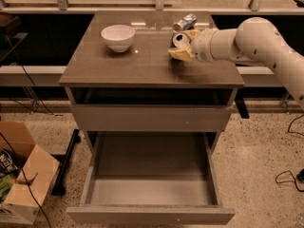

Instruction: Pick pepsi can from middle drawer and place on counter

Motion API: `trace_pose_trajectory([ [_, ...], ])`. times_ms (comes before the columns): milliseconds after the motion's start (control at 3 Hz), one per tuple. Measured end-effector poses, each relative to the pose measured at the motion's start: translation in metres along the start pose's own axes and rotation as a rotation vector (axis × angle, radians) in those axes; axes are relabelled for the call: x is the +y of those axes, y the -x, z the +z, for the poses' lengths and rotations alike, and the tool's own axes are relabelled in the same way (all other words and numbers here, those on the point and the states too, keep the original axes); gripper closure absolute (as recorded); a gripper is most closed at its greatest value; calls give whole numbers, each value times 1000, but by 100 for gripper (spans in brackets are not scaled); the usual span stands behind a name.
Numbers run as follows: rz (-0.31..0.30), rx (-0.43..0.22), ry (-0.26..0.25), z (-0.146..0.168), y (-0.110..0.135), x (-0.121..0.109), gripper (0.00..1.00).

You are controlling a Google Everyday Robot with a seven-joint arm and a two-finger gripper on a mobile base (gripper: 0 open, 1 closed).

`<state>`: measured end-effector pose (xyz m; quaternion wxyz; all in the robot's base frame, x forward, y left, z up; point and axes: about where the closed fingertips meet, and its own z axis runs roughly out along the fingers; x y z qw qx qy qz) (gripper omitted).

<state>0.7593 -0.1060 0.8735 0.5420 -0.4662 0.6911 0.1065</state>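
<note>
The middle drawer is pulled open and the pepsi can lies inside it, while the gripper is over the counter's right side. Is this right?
Not quite. The camera view shows the middle drawer open but empty. The pepsi can is between the gripper's open fingers, over the right side of the counter, near a silver can.

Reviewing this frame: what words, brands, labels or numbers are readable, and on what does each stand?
Nothing here reads clearly.
pepsi can, between the hand's open fingers over the counter: no brand legible.
silver can lying behind it: no lettering legible.
cardboard box, lower left: dark print on the pack inside, too blurred to read.
</note>
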Motion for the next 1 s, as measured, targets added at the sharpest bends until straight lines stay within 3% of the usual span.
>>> trace_pose_trajectory([
  [333,1,2,4,4,0,2,13],
  [667,2,1,7,6,0,3,0],
  [1000,2,1,7,6,0,3,0],
])
